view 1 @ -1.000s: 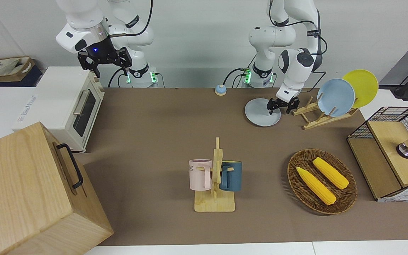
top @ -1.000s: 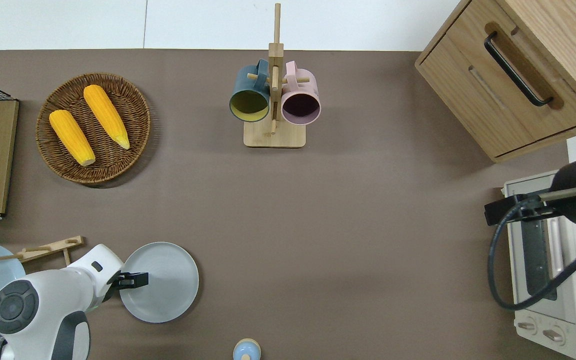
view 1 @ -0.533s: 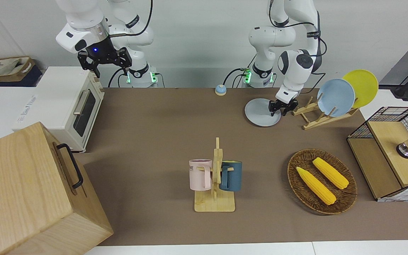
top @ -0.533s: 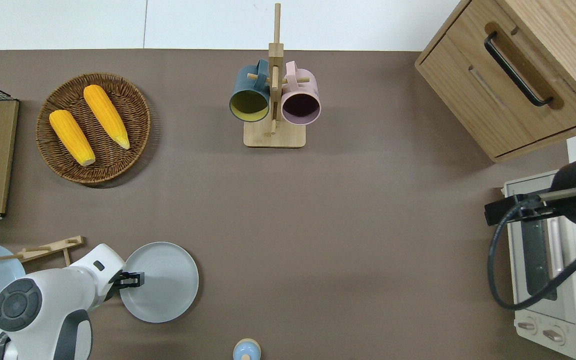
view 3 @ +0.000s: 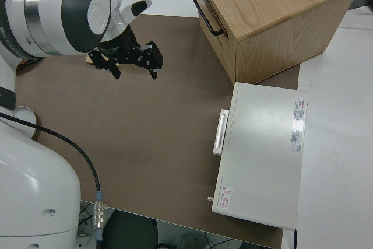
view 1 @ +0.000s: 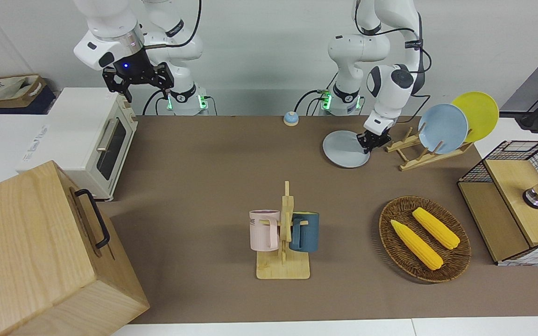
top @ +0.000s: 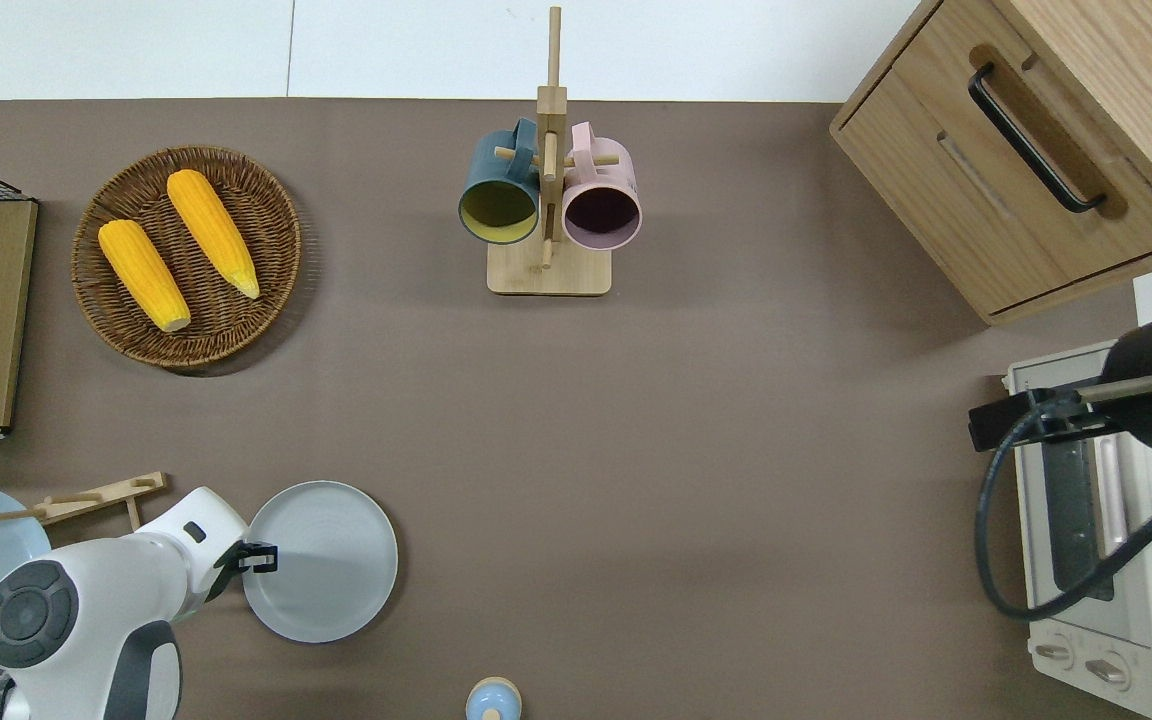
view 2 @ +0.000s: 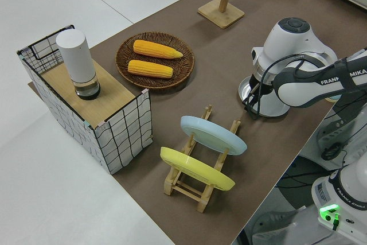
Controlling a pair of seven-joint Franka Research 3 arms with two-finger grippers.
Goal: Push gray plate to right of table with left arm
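The gray plate (view 1: 343, 149) lies flat on the brown-matted table (view 1: 203, 186), near the robots toward the left arm's end; it also shows in the overhead view (top: 326, 565) and, partly hidden by the arm, in the left side view (view 2: 245, 90). My left gripper (view 1: 371, 141) is low at the plate's rim, on the edge toward the left arm's end (top: 258, 559), fingers closed on the rim. My right gripper (view 3: 135, 71) is parked, open and empty.
A wooden rack holds a sky-blue plate (view 1: 442, 128) and a yellow plate (view 1: 477, 114) beside the gray plate. A mug rack (top: 548, 200), a wicker basket with corn (top: 186, 255), a toaster oven (view 1: 82, 140), a wooden cabinet (view 1: 40, 252), and a small bell (view 1: 290, 118) stand around.
My left gripper's fingers have closed on the plate's rim. The plate has hardly shifted. The right arm has not moved.
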